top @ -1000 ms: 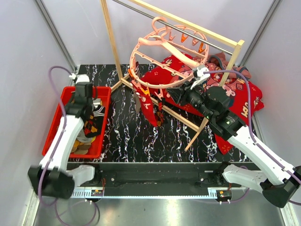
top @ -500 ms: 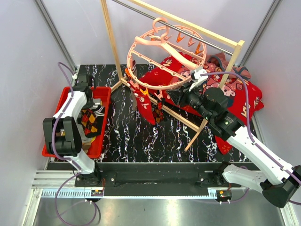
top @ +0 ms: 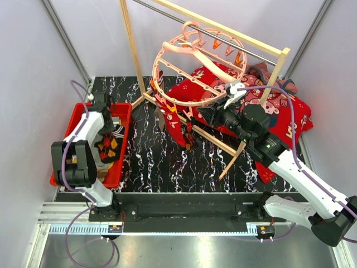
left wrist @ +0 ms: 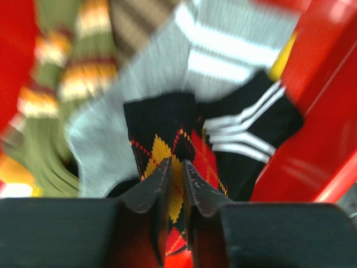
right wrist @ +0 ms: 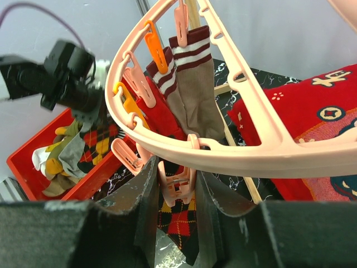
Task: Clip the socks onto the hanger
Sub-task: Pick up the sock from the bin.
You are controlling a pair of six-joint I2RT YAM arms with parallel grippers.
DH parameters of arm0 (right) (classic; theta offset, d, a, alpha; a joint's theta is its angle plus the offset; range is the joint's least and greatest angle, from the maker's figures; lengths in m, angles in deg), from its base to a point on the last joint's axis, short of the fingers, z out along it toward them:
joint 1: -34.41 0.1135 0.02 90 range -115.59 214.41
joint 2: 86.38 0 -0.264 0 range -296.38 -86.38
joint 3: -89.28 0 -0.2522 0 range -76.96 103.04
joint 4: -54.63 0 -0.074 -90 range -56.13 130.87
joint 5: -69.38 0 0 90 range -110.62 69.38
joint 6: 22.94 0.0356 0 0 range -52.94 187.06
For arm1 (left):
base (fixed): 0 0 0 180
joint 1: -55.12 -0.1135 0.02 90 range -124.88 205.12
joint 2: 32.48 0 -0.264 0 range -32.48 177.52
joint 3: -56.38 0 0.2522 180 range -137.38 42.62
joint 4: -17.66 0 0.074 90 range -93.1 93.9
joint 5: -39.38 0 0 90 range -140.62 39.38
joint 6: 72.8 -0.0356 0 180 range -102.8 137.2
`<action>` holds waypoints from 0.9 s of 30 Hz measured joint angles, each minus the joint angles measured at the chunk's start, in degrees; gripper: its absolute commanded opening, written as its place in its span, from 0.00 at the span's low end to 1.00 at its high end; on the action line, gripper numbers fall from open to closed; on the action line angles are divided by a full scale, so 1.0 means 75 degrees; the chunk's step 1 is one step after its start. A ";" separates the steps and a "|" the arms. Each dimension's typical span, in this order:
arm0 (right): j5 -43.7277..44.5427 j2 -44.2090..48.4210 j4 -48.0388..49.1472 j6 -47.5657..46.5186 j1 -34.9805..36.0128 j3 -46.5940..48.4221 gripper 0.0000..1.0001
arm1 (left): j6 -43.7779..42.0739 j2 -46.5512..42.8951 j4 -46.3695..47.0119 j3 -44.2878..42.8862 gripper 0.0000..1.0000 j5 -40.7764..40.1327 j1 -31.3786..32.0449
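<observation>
The hanger (right wrist: pixel 251 156) hangs tilted from the metal rail of a pale wooden rack (top: pixel 131 50), its salmon ring low over the black marbled tabletop (top: pixel 162 162). A taupe sock (right wrist: pixel 195 100) with dark red and white cuff bands and a red sock (right wrist: pixel 167 120) dangle from clips on the ring's far side.

The right pincer (right wrist: pixel 177 167) reaches up under the ring's near edge. Its fingers are set a clip's width apart, one against each side of a pink clip (right wrist: pixel 177 190), which they appear to squeeze. Just below that clip hangs a hanging argyle sock (right wrist: pixel 174 220); whether the clip's mouth has it cannot be told.

The left pincer (left wrist: pixel 177 163) is down in the red bin (top: pixel 70 125) at the tabletop's left edge. It is closed to a thin slit, and the fabric of an argyle sock (left wrist: pixel 159 120) shows in that slit, so it seems pinched, though this view is blurred. Around it lie a grey sock (left wrist: pixel 106 134), a black sock with white stripes (left wrist: pixel 273 120) and an olive striped sock (left wrist: pixel 44 139).

A red printed cloth (top: pixel 290 111) lies bunched behind the rack on the right. Its pale marks and round emblem cannot be read as words.
</observation>
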 measured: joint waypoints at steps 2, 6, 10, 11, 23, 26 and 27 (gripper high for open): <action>0.0000 0.0009 0.0000 0.0000 0.0000 0.0000 0.00 | 0.0233 -0.0271 0.0067 0.0641 0.23 0.0108 0.0009; 0.0000 0.0023 0.0000 0.0000 0.0000 0.0000 0.00 | 0.0597 -0.0944 -0.0128 0.1874 0.23 0.0289 0.0015; 0.0000 0.0023 0.0003 0.0000 0.0000 -0.0003 0.00 | 0.0927 -0.1553 -0.0245 0.2471 0.23 0.0472 -0.0026; 0.0000 0.0026 0.0000 -0.0003 0.0000 -0.0003 0.00 | 0.0959 -0.1641 -0.0248 0.2477 0.25 0.0484 -0.0038; 0.0058 0.0125 -0.0003 -0.0102 0.0000 -0.0044 0.00 | 0.1139 -0.1918 -0.0376 0.1067 0.51 0.0428 -0.0073; 0.0073 0.0140 -0.0003 -0.0134 0.0000 -0.0047 0.00 | 0.1160 -0.1553 -0.0353 0.1005 0.50 0.0431 -0.0073; 0.0085 0.0149 0.0000 -0.0149 0.0000 -0.0055 0.00 | 0.1163 -0.1384 -0.0358 0.1005 0.50 0.0428 -0.0073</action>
